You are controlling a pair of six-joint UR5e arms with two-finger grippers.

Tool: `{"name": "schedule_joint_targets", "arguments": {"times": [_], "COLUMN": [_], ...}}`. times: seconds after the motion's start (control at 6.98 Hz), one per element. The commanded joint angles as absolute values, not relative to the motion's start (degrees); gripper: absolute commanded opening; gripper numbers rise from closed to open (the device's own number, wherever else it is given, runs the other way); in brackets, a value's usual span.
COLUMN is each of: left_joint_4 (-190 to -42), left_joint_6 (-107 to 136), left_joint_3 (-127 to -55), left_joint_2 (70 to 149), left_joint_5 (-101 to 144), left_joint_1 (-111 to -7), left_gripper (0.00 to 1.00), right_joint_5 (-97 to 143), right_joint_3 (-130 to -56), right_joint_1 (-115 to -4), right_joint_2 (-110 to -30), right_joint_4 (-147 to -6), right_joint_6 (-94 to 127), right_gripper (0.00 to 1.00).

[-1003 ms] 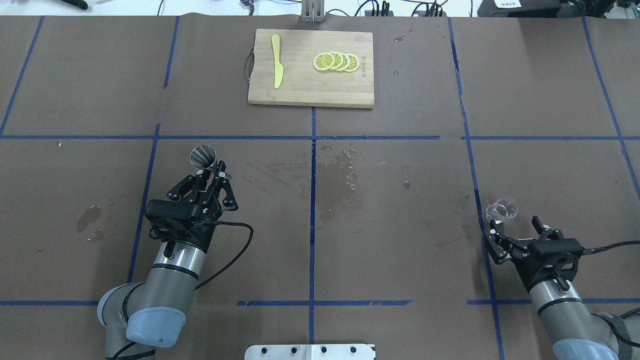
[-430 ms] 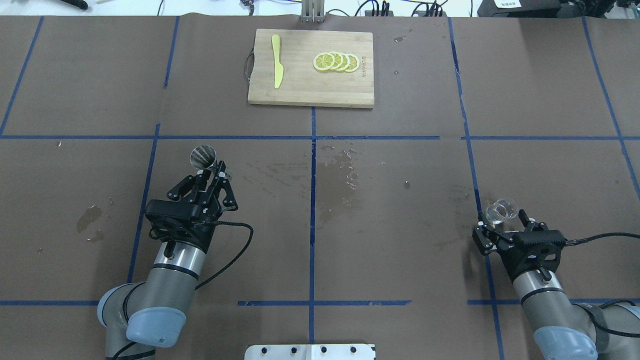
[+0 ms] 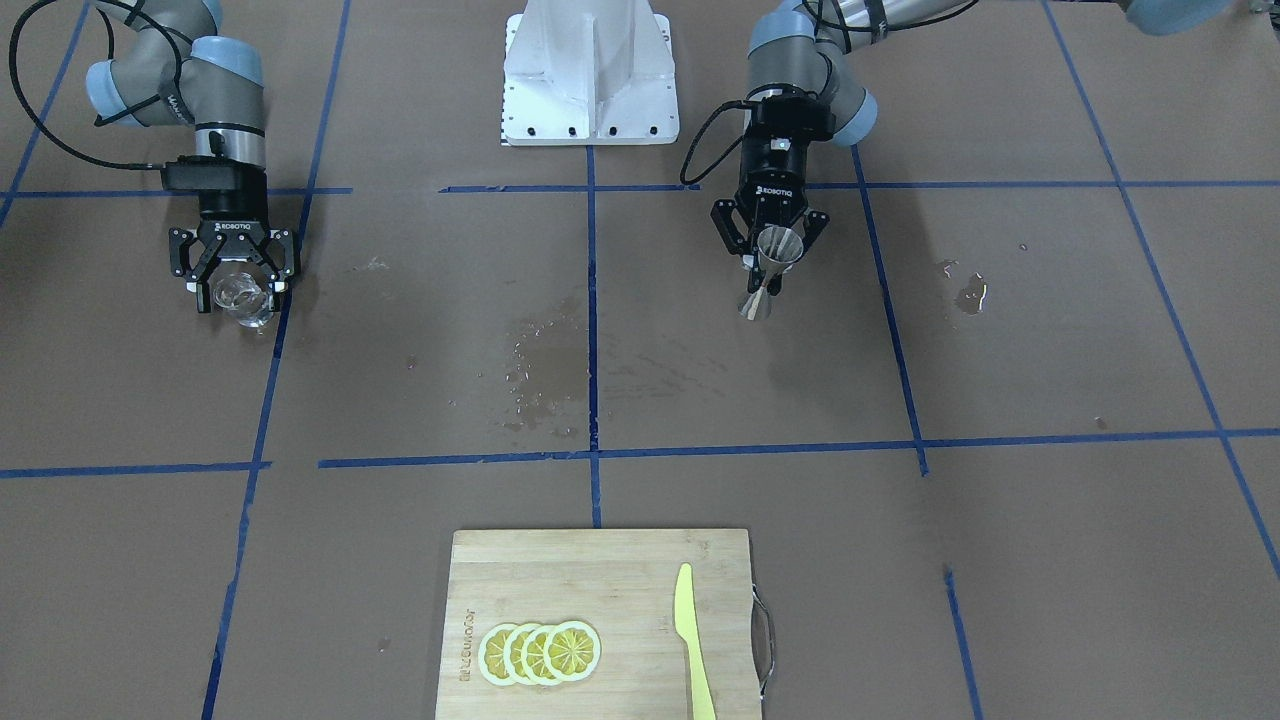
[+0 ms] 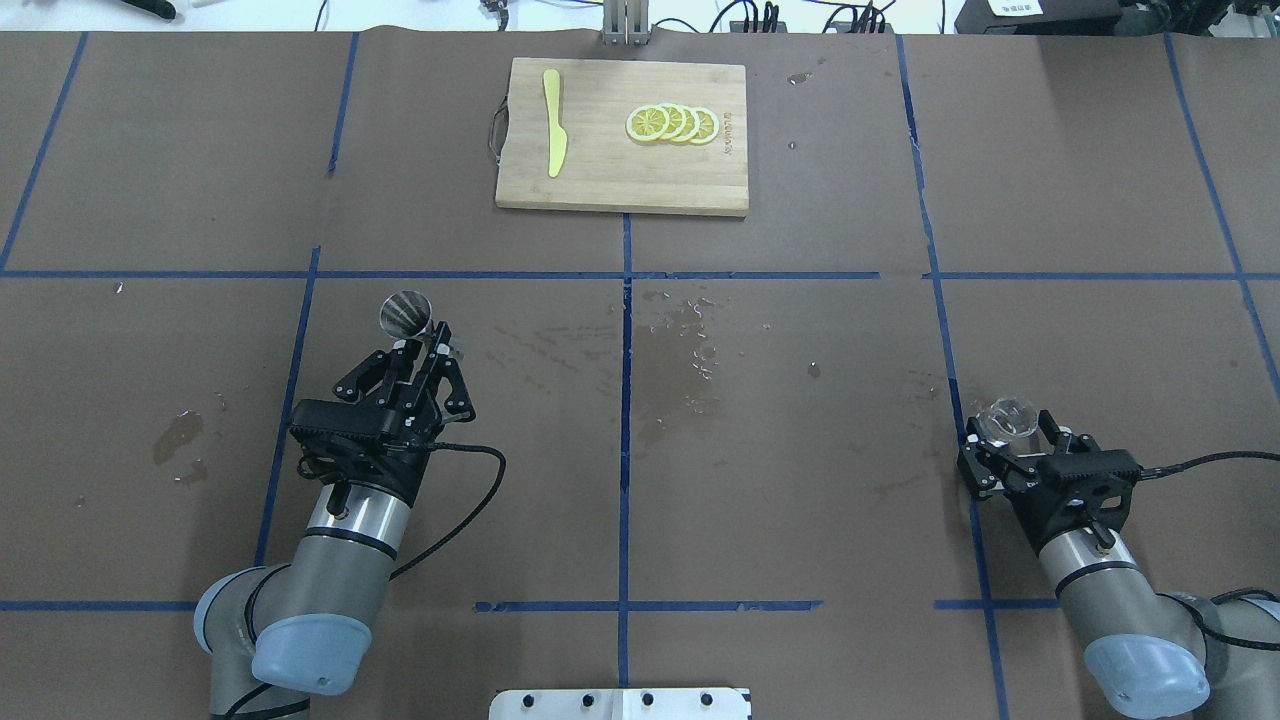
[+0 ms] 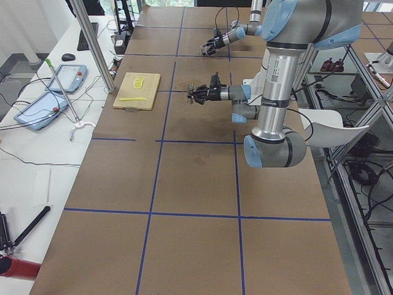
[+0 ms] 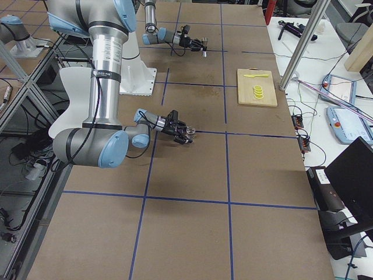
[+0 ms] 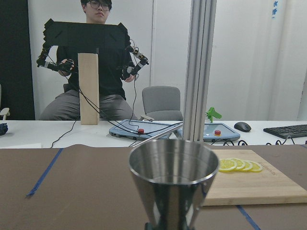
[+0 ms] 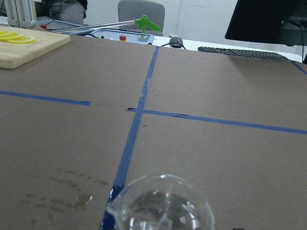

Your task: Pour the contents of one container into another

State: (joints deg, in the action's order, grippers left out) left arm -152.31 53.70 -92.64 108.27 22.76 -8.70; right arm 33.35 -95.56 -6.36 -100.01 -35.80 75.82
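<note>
The steel jigger (image 4: 405, 312) is held upright above the brown table at the left, and my left gripper (image 4: 425, 342) is shut on its narrow waist. Its open top cone fills the bottom centre of the left wrist view (image 7: 172, 179). In the front-facing view the jigger (image 3: 768, 275) sits in the left gripper (image 3: 772, 262). The clear glass cup (image 4: 1008, 418) stands at the right, near a blue tape line. My right gripper (image 4: 1012, 438) is open, with one finger on each side of the cup. The cup's rim (image 8: 160, 203) shows at the bottom of the right wrist view.
A wooden cutting board (image 4: 600, 180) lies at the far centre with lemon slices (image 4: 672, 123) and a yellow knife (image 4: 553, 135) on it. Wet spots (image 4: 690, 340) mark the table's middle. The robot's base plate (image 4: 620, 703) is at the near edge.
My right gripper has moved down a little around the glass cup. The left gripper and the jigger have not moved.
</note>
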Motion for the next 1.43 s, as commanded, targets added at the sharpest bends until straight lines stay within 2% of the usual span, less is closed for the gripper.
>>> {"name": "schedule_joint_targets", "arguments": {"times": [0.0,0.14,0.29,0.43,0.57,1.0,1.29], "left_joint_4": [-152.3,-152.3,-152.3,-152.3,-152.3,-152.3,-152.1], "left_joint_6": [53.7,53.7,53.6,53.6,53.6,53.6,52.0], "left_joint_3": [-92.6,-92.6,-92.6,-92.7,-92.7,-92.7,-92.4], "left_joint_2": [108.0,107.9,107.9,108.0,108.0,108.2,109.2], "left_joint_5": [22.8,22.8,22.8,22.8,22.7,22.8,23.1], "left_joint_1": [-8.7,-8.7,-8.7,-8.7,-8.7,-8.4,-7.9], "left_gripper": [0.0,0.0,0.0,0.0,0.0,0.0,0.0], "right_joint_5": [34.9,34.8,34.9,34.9,34.9,41.4,42.6], "right_joint_3": [-95.0,-95.0,-95.3,-96.4,-99.2,-107.1,-107.1], "right_joint_1": [-7.4,-7.4,-7.8,-8.4,-8.7,-14.7,-14.7], "right_joint_2": [-97.7,-97.6,-97.6,-97.6,-97.6,-97.4,-90.3], "right_joint_4": [-33.4,-33.4,-33.1,-33.0,-33.0,-33.0,-33.7], "right_joint_6": [73.0,73.0,71.4,68.3,67.2,57.0,52.9], "right_gripper": [0.63,0.37,0.27,0.11,0.0,0.0,0.0]}}
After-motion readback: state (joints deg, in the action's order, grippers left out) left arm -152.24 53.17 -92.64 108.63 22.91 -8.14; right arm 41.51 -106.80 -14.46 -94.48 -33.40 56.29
